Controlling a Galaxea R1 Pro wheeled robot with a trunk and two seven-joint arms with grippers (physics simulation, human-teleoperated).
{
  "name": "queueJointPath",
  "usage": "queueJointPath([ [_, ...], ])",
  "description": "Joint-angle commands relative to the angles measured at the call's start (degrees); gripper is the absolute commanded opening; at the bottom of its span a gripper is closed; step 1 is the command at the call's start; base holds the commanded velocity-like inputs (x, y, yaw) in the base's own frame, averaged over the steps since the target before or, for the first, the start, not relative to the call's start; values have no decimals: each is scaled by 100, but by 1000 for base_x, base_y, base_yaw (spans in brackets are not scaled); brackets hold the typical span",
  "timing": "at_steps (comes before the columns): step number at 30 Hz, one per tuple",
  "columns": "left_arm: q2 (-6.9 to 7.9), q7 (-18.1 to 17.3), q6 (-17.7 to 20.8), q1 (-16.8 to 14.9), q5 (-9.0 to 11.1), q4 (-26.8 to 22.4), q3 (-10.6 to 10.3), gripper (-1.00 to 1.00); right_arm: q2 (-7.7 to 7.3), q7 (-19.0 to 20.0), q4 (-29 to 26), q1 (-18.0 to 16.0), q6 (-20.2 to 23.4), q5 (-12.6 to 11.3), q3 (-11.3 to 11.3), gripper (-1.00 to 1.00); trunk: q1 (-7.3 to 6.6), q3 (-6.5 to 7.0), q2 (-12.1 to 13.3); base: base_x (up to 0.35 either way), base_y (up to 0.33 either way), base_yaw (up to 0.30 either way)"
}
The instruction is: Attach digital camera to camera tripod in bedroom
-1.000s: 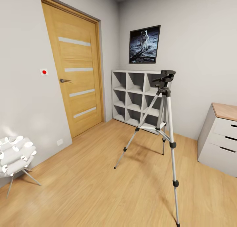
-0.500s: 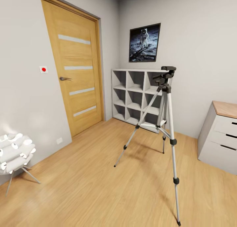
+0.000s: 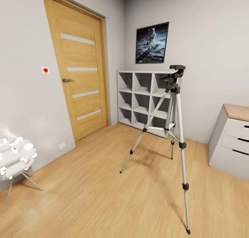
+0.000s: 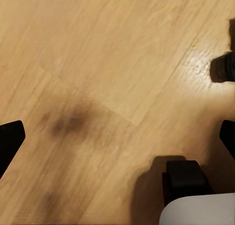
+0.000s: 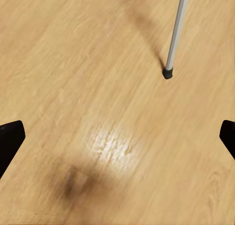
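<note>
tripod (image 3: 174,127) right of centre, legs spread for steadiness, head bare | left gripper (image 4: 117,137) wide, empty | right gripper (image 5: 117,137) wide, empty

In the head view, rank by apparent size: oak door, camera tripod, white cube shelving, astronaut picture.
1. oak door
2. camera tripod, unsure: it stands nearer the camera
3. white cube shelving
4. astronaut picture

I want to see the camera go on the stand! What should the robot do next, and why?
Probably look around for the digital camera first. The camera tripod stands on the wood floor with its head bare, and both grippers, left and right, are open over the floor holding nothing.
</note>
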Motion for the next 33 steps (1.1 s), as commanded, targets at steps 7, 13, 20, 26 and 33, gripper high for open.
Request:
queueJointPath([
  [7,5,-8,33,1,-3,-14,-13,100,0,-16,51,-4,8,5,4,100,0,-6,-4,0,0,0],
  [13,5,-11,28,1,-3,-14,-21,100,0,-16,91,-6,8,4,5,100,0,-6,-4,0,0,0],
  [20,-3,-16,24,1,-12,-4,-53,100,0,-23,116,-6,1,7,5,100,0,-6,-4,0,0,0],
  [26,-14,-15,-279,1,-22,127,-67,100,0,-24,118,-6,0,5,5,100,0,-6,-4,0,0,0],
  [33,32,-18,-1132,1,-28,681,-69,100,0,-28,248,-6,-27,5,5,100,0,-6,-4,0,0,0],
])
